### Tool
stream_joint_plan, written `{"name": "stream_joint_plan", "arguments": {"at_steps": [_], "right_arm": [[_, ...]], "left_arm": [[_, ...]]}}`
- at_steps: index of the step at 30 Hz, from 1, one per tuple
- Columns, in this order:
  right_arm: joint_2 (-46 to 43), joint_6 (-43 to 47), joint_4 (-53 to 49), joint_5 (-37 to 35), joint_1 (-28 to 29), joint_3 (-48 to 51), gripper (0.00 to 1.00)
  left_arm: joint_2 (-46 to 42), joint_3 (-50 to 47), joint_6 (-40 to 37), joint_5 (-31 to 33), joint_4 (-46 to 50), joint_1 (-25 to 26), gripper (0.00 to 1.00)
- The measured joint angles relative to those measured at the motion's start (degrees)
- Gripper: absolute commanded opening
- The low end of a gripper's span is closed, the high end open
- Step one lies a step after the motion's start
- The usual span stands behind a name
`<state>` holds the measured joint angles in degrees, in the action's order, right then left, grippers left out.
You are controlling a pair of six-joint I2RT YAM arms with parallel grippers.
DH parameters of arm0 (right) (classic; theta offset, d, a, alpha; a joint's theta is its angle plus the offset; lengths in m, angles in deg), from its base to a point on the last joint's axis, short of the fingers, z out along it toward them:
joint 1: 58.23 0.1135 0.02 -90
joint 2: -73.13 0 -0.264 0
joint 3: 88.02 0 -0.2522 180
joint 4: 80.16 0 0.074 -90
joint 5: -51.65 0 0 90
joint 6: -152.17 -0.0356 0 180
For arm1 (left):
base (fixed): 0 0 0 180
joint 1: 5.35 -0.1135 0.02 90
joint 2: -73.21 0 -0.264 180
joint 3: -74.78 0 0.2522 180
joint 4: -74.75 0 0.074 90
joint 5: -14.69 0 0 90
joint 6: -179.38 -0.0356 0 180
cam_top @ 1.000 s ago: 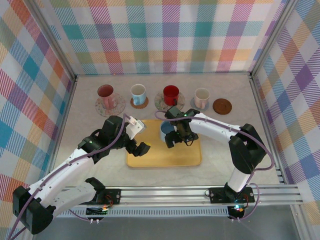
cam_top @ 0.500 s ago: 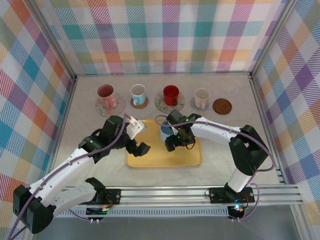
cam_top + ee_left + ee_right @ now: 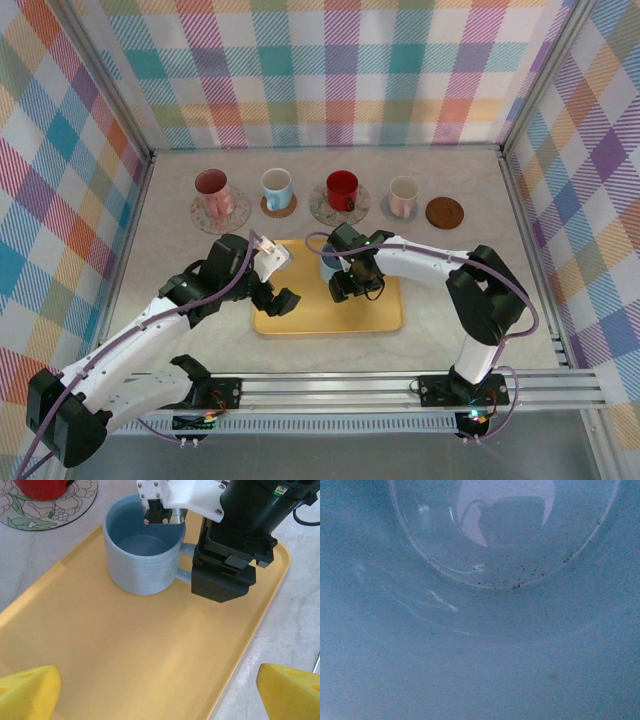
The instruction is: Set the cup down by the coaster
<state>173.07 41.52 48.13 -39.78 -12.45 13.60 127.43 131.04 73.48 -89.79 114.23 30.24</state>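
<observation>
The right claw (image 3: 341,272) has sunk lower over the blue cup (image 3: 142,555), its fingers outside, at the handle; whether it grips, I cannot tell. The cup stays on the yellow tray (image 3: 125,645), well apart from the bare brown coaster (image 3: 445,212). The left claw (image 3: 277,275) still hangs wide open nearby.

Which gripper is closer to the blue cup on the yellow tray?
Right. The right gripper is at the blue cup's handle, its fingers outside the cup. The left gripper hovers open over the tray's left side, apart from the cup.
</observation>
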Motion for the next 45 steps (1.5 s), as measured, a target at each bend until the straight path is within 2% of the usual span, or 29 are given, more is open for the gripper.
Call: {"name": "stream_joint_plan", "arguments": {"at_steps": [5,37,43,45], "right_arm": [[1.2,-0.5,0.9,0.0,0.1,-0.7,0.51],[3.0,-0.9,1.5,-2.5,0.8,-2.0,0.22],[3.0,-0.5,1.5,-3.3,0.8,-2.1,0.02],[3.0,-0.2,1.5,-3.4,0.8,-2.1,0.00]], "left_arm": [[-0.7,-0.1,0.0,0.0,0.1,0.0,1.00],[-1.2,-1.1,0.0,0.0,-0.3,0.0,1.00],[-1.2,-1.1,0.0,0.0,-0.3,0.0,1.00],[-1.1,-1.1,0.0,0.0,-0.4,0.0,1.00]]}}
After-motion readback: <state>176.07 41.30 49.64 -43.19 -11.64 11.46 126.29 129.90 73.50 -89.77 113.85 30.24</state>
